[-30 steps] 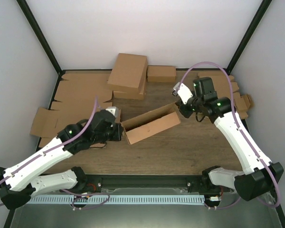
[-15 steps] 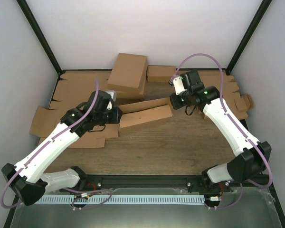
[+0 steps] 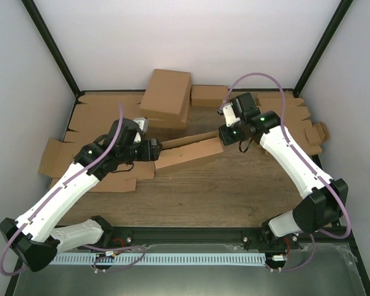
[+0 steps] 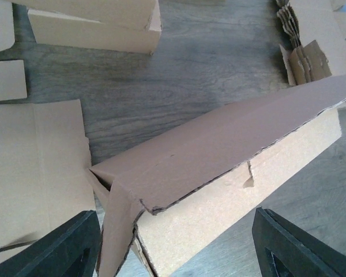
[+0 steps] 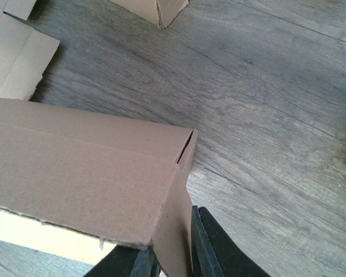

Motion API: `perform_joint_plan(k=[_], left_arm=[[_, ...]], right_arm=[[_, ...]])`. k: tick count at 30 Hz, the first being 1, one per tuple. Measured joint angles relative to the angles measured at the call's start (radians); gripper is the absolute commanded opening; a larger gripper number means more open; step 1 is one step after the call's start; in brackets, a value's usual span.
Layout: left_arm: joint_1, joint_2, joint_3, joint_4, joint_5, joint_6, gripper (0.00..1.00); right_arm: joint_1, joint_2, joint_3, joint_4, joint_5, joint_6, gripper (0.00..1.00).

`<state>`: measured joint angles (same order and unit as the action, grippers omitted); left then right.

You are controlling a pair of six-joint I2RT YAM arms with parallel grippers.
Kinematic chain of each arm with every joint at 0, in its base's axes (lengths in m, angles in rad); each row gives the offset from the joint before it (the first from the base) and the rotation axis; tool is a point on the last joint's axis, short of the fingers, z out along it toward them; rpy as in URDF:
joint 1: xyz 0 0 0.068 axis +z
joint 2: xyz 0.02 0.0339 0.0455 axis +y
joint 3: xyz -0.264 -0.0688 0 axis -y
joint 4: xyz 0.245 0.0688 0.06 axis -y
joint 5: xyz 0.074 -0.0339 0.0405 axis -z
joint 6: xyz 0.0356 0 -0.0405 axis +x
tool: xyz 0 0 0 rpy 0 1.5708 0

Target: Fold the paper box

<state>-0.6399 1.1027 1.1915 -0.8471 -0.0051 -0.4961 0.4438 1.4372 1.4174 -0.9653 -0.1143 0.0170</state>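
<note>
The paper box point(image 3: 190, 152), long and shallow in plain brown cardboard, is held slanted in the air above the wooden table between both arms. In the left wrist view its lid point(image 4: 219, 144) slopes down over the front wall point(image 4: 248, 190) with a gap left under it. My left gripper point(image 3: 152, 150) is at the box's left end, its fingers point(image 4: 66, 248) spread wide on either side of that end and touching nothing. My right gripper point(image 3: 226, 134) is at the right end, its dark fingers point(image 5: 219, 254) close against the end flap point(image 5: 176, 231) that stands between them.
Two closed brown boxes point(image 3: 166, 98) are stacked at the back, with a small box point(image 3: 209, 95) beside them. Flat cardboard blanks point(image 3: 92, 123) cover the left side, one right beside the box point(image 4: 34, 167). Notched blanks point(image 3: 305, 120) are piled at the right.
Both arms carried the box back and to the left, and its lid came down over the open trough. The left gripper then opened wide and let go of the box's left end.
</note>
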Motion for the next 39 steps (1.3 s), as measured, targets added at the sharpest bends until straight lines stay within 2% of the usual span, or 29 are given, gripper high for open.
perform_joint_plan(k=[3, 6, 11, 18, 27, 33, 39], left_arm=[[0.001, 0.000, -0.018, -0.001, 0.000, 0.000, 0.75], [0.001, 0.000, -0.030, -0.001, 0.007, 0.001, 0.82], [0.001, -0.002, -0.075, 0.009, 0.021, 0.002, 0.81], [0.001, -0.002, -0.145, 0.034, 0.060, 0.001, 0.87], [0.024, 0.000, -0.233, 0.109, 0.080, 0.000, 0.74], [0.050, 0.013, -0.256, 0.177, 0.109, 0.003, 0.55], [0.096, 0.064, -0.246, 0.247, 0.156, 0.025, 0.52]], right_arm=[[0.000, 0.005, 0.001, -0.009, 0.003, 0.009, 0.20], [0.002, 0.011, 0.003, -0.021, 0.003, 0.026, 0.20], [0.015, 0.013, 0.016, -0.041, 0.002, 0.045, 0.19], [0.027, 0.037, 0.027, -0.051, -0.008, 0.074, 0.19], [0.027, 0.040, 0.027, -0.051, -0.024, 0.098, 0.19], [0.027, 0.033, 0.021, -0.051, -0.027, 0.124, 0.18], [0.028, 0.002, -0.007, -0.053, -0.025, 0.140, 0.16]])
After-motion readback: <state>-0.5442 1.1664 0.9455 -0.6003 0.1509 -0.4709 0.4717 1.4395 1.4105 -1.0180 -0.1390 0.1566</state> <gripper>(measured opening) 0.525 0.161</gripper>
